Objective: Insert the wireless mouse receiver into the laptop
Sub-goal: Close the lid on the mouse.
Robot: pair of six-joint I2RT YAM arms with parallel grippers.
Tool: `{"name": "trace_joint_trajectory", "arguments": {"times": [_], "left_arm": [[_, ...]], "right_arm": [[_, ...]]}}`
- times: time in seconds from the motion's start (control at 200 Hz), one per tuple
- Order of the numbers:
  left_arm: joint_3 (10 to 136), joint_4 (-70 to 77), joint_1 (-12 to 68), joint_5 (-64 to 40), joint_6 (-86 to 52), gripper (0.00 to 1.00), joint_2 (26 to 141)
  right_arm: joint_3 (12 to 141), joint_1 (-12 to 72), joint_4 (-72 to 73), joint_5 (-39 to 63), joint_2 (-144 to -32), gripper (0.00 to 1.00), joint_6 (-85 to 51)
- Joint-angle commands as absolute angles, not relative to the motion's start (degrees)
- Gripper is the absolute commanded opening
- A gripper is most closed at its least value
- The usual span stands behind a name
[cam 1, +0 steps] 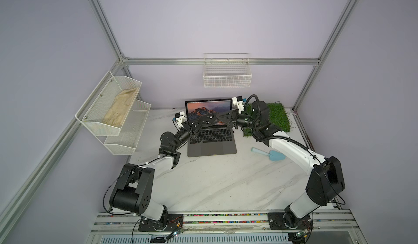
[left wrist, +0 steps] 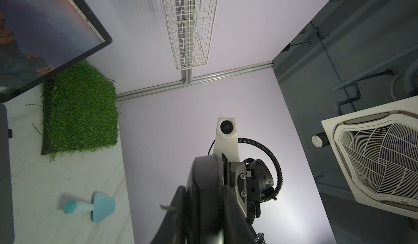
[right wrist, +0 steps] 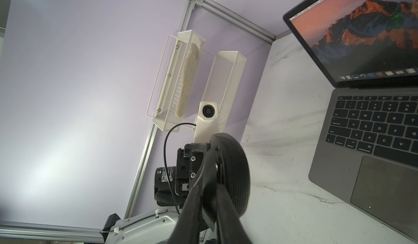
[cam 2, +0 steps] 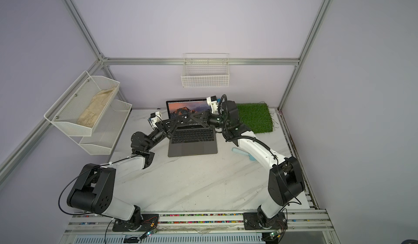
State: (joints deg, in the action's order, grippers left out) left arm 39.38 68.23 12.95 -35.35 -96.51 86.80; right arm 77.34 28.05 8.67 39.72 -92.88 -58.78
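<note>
While both arms meet above the laptop [cam 1: 212,149], just over its hinge, we note a black mouse [right wrist: 236,163] held between them in the air rather than set on the table.

Right pincer [right wrist: 213,179]: partly open at the mouse's rim, not yet closed on it.
Left pincer [cam 1: 207,120]: closed only partway, tips at the mouse's opposite end. We cannot tell whether it pinches a thin edge or merely braces.
Our reading: one side steadies the body so the other can work at its shell, hence the head-on, mirrored pose.

Receiver [left wrist: 10,133]: we take it to be the tiny dark stub jutting from the laptop's right edge, level with the keyboard. It is too small to confirm. If so, it sits plugged in; if not, it lies hidden inside the mouse.

The laptop's lid is up, its screen lit, its base flat and square to the arms, which leaves both side edges reachable. A grass mat [cam 1: 277,116] lies right of the laptop and a blue scoop [cam 1: 274,155] right of its trackpad; neither is in the way.

Risk, as we judge it: the mouse hangs directly over the keys, so a slip would drop it onto the laptop.
</note>
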Motion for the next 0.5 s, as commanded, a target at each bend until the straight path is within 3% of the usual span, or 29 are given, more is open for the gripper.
{"name": "trace_joint_trajectory", "arguments": {"times": [0.0,0.495], "left_arm": [[38.5,73.5,13.4,-33.1,-96.7,0.00,85.7],[38.6,73.8,13.8,-33.2,-96.6,0.00,86.0]], "right_arm": [[77.5,28.6,6.5,37.9,-92.2,0.17,-57.6],[80.7,29.8,0.3,34.9,-93.1,0.18,-53.1]]}}
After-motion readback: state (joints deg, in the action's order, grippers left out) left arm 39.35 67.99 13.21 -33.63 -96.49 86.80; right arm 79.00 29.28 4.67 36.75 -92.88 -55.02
